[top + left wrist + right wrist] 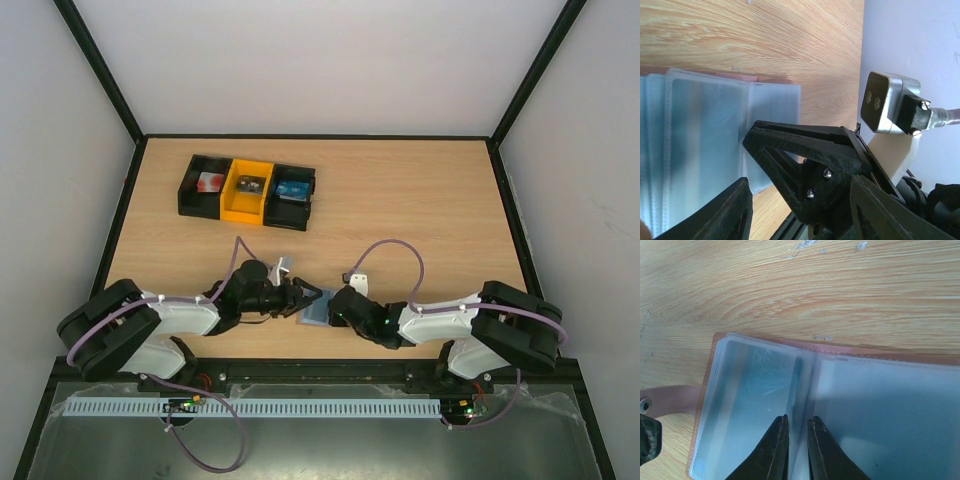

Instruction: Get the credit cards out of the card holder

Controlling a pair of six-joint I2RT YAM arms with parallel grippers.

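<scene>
The card holder (314,311) lies open on the table between my two grippers. In the right wrist view its blue-grey sleeves (755,390) and brown rim (875,352) fill the lower part of the frame, with a brown snap strap (670,395) at the left. My right gripper (797,422) is closed to a narrow gap on the holder's middle fold. In the top view it (335,308) sits at the holder's right edge. My left gripper (303,296) is wide open at the holder's left edge. Its fingers (730,212) flank the right gripper's finger. No credit card shows apart from the sleeves (705,145).
A row of three bins stands at the back left: a black one (204,186), a yellow one (247,190) and another black one (293,192), each holding small items. The right wrist camera (887,102) is close in front of the left wrist view.
</scene>
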